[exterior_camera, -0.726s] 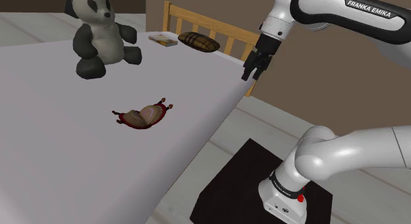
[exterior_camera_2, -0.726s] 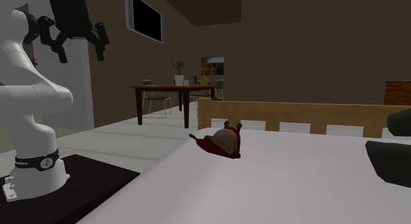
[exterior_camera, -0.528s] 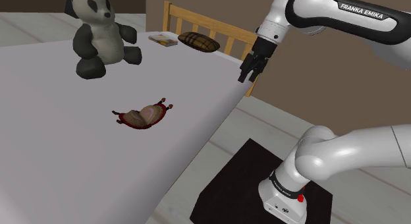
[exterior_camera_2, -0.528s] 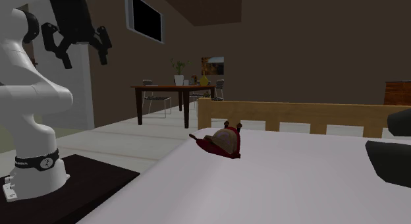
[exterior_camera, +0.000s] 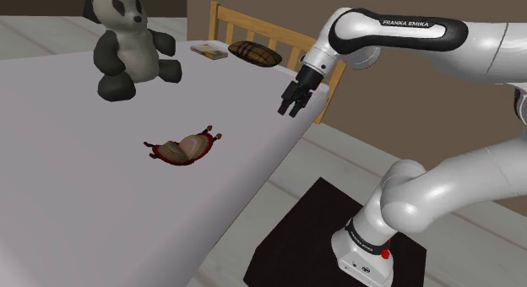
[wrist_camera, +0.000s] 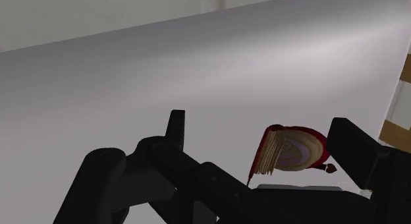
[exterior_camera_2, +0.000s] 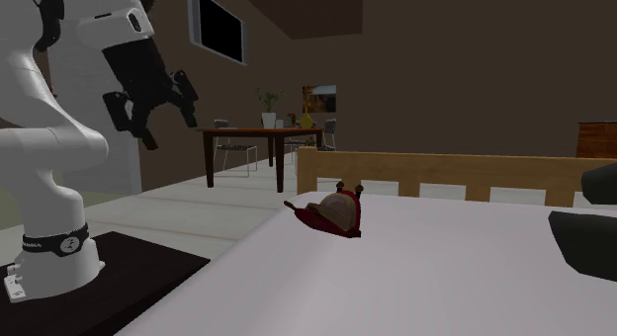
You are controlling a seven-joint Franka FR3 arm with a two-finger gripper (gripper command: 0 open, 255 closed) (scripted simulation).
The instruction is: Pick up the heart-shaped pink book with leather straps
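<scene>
The heart-shaped book (exterior_camera: 184, 148) lies on the pale bed (exterior_camera: 76, 184). It has a dark red cover, a pinkish-tan face and small straps sticking out. In the second exterior view the book (exterior_camera_2: 331, 210) sits near the bed's edge, in front of the wooden headboard. My gripper (exterior_camera: 291, 106) hangs open and empty above the bed's edge, well off to the shoulder view's right of the book and higher than it. From the second exterior view the gripper (exterior_camera_2: 150, 115) is in the air to the left of the bed. Between my fingers (wrist_camera: 175, 127) the book (wrist_camera: 290, 150) appears, its page edges showing.
A panda plush (exterior_camera: 127, 45) sits at the far side of the bed. A plaid cushion (exterior_camera: 253, 53) and a small flat book (exterior_camera: 209, 51) lie by the wooden headboard (exterior_camera: 279, 39). A dining table (exterior_camera_2: 259, 136) stands across the room. My black stand (exterior_camera: 329, 235) is on the floor beside the bed.
The arm has swung the gripper down and to the shoulder view's left, from beside the bed to over its edge. The book has not moved.
</scene>
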